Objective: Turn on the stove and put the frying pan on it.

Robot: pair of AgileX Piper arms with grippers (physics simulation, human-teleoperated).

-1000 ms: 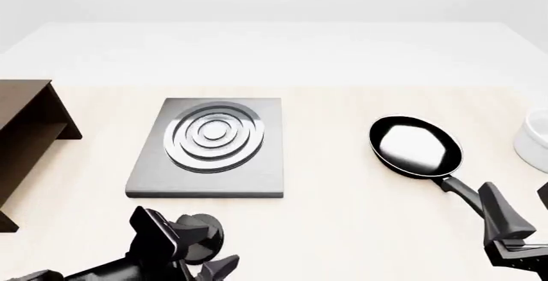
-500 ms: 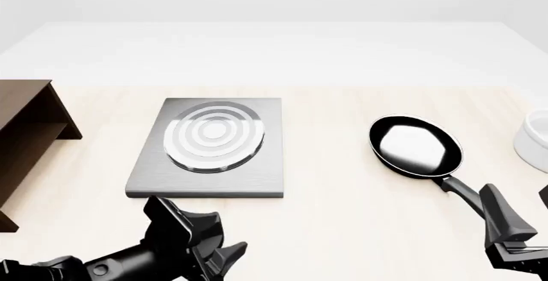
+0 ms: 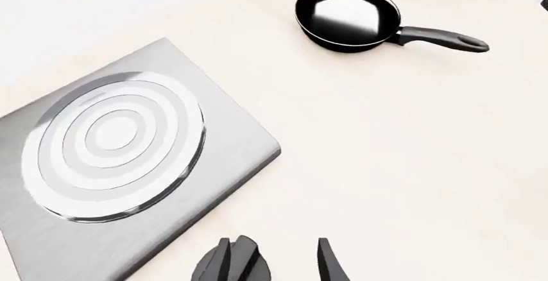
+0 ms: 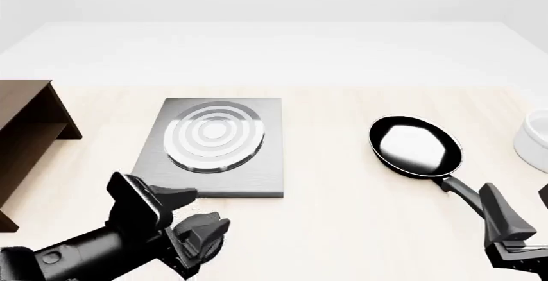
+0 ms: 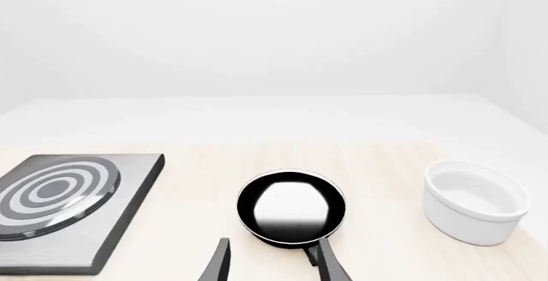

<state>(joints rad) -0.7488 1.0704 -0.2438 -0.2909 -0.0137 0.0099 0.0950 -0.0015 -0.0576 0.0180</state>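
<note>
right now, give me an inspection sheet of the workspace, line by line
surface: pale wooden table, flat, no spills seen
stove: grey square hotplate with ring burner, nothing on it
knob: black oval knob under one left finger, mostly hidden in the front view
frying pan: black frying pan on the table to the right of the stove, handle toward the right arm
clutter: white bowl beside the pan; brown wooden shelf at the left edge
left end effector: fingers apart, one over the knob, contact cannot be told
right end effector: open, fingers beside the pan handle, not gripping
cables: nothing seen
surroundings: plain white backdrop, nothing else seen
</note>
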